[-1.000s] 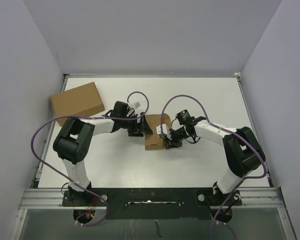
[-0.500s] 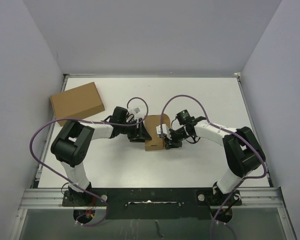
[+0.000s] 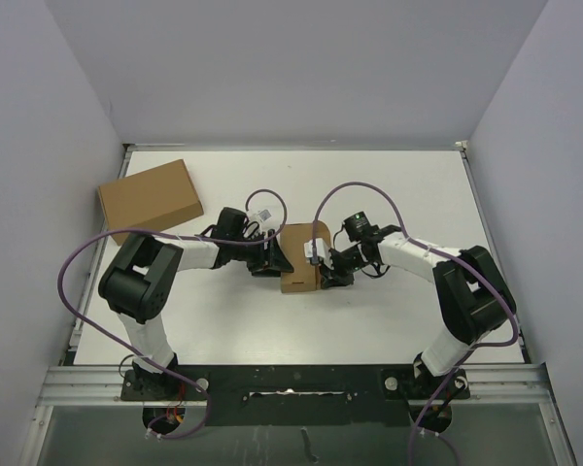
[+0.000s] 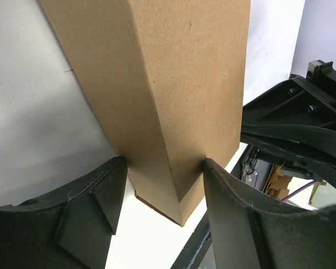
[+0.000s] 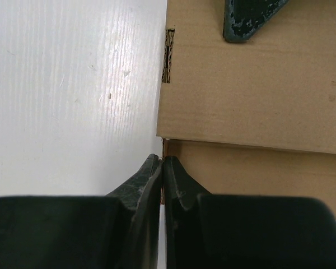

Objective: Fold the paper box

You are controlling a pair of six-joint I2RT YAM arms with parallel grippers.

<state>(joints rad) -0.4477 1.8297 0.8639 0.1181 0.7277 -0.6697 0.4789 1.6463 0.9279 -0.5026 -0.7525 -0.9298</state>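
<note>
The brown paper box (image 3: 301, 257) stands at the middle of the white table (image 3: 389, 320), with a rounded flap at its far end. My left gripper (image 3: 272, 260) is at its left side. In the left wrist view the box (image 4: 179, 84) sits with a corner between the two fingers and touches both, so this gripper (image 4: 163, 162) is shut on it. My right gripper (image 3: 323, 264) is at the box's right side. In the right wrist view its fingers (image 5: 163, 159) are pressed together on a thin cardboard edge of the box (image 5: 252, 84).
A larger plain brown cardboard box (image 3: 151, 199) lies at the table's far left edge. Grey walls close in the table at the back and sides. The right arm's black parts (image 4: 297, 129) show past the paper box in the left wrist view.
My left gripper has shifted a little toward me, onto the paper box's left side. The right gripper and the box have barely moved.
</note>
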